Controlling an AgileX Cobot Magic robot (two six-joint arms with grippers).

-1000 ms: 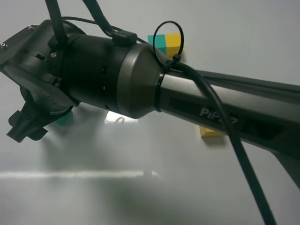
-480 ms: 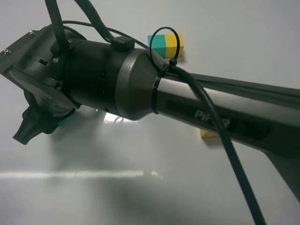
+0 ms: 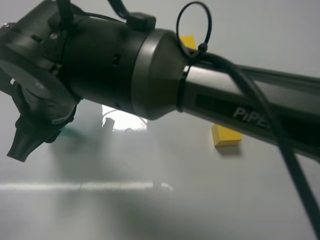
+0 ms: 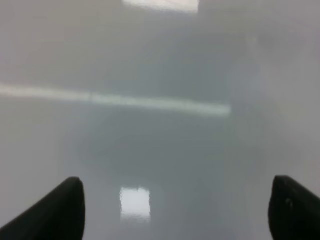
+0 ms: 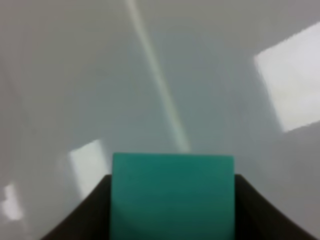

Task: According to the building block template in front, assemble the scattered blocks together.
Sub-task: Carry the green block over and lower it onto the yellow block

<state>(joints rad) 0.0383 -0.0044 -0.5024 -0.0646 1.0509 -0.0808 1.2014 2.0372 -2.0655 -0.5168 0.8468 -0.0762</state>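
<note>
My right arm reaches across to the left of the exterior high view, and its gripper hangs at the left. In the right wrist view the right gripper is shut on the teal-green cube, which it holds above the table. The loose yellow cube lies on the table at centre right. Only a yellow corner of the template shows behind the arm; its teal half is hidden. My left gripper is open and empty over bare table.
The white glossy table shows bright light reflections. The large dark right arm blocks much of the exterior high view. The left arm does not show in that view.
The right arm has risen toward the camera with the teal-green cube in its gripper. It now covers the template's teal half and leaves the yellow cube fully in view.
</note>
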